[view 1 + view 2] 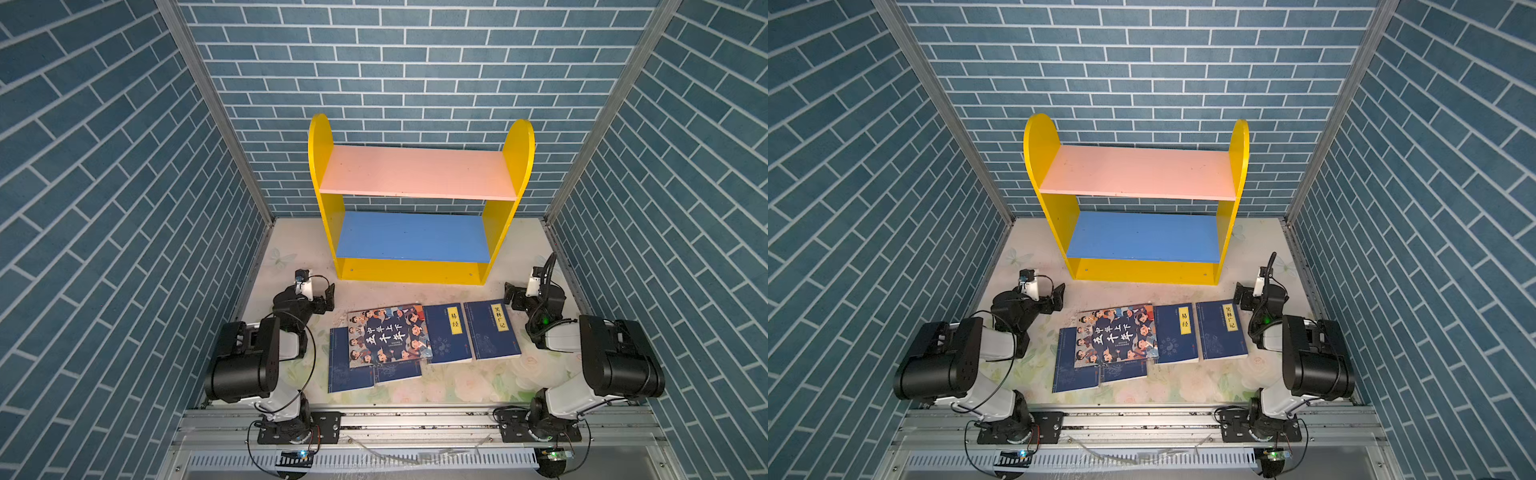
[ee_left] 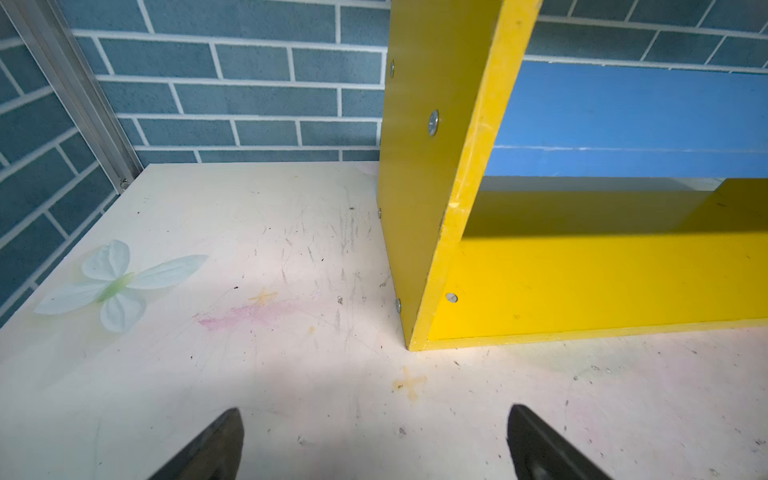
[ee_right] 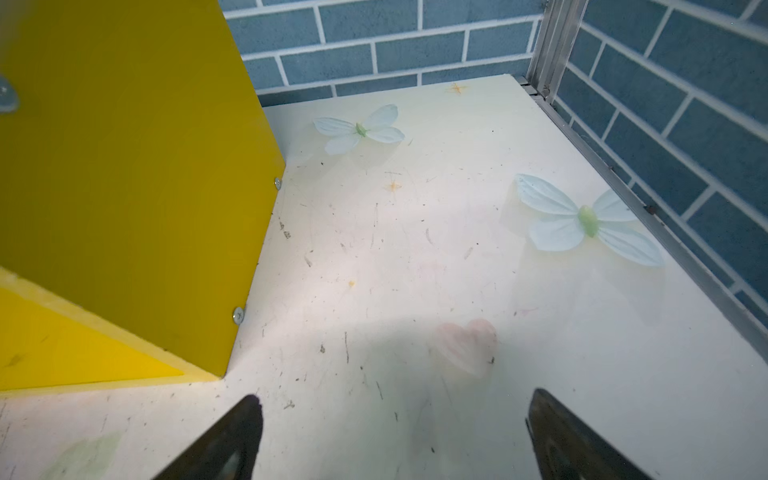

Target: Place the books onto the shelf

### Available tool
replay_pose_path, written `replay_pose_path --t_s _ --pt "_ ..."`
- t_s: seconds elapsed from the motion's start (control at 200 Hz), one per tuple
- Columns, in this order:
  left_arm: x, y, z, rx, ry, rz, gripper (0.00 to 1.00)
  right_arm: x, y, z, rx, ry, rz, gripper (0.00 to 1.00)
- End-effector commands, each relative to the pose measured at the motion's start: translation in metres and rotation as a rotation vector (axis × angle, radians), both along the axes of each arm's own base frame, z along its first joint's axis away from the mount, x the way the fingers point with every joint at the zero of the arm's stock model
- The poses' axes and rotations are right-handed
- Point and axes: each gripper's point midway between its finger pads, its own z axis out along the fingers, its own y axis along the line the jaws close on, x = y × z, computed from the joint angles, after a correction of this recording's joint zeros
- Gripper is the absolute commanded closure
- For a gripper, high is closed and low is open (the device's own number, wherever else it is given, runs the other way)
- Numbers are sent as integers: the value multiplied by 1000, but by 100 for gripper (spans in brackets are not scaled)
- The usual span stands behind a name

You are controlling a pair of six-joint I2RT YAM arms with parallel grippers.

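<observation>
Scuffed floral tabletop (image 1: pixel 457 386) inside blue brick-patterned walls (image 1: pixel 104 166)

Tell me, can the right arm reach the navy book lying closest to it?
Probably yes. The right gripper hangs open and empty just beyond the far corner of that navy book, and nothing lies on the book or between them. It lies flat on the table, so pinching an edge may be hard.

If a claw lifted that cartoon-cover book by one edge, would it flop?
The cartoon-cover book lies flat across two navy books without sagging, so it is probably stiff. Pushed, it might slide off or drag them.
</observation>
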Motion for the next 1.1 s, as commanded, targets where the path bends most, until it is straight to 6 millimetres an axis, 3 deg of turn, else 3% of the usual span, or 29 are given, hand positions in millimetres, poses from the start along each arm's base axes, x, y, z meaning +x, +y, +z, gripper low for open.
replay_pose_path --t_s 0.0,1.095 --pt "5 0 10 15 -27 -2 0 7 -2 14 -58 -39 13 1" --pt "6 -5 11 20 -30 -36 0 7 -1 14 -54 -39 13 1"
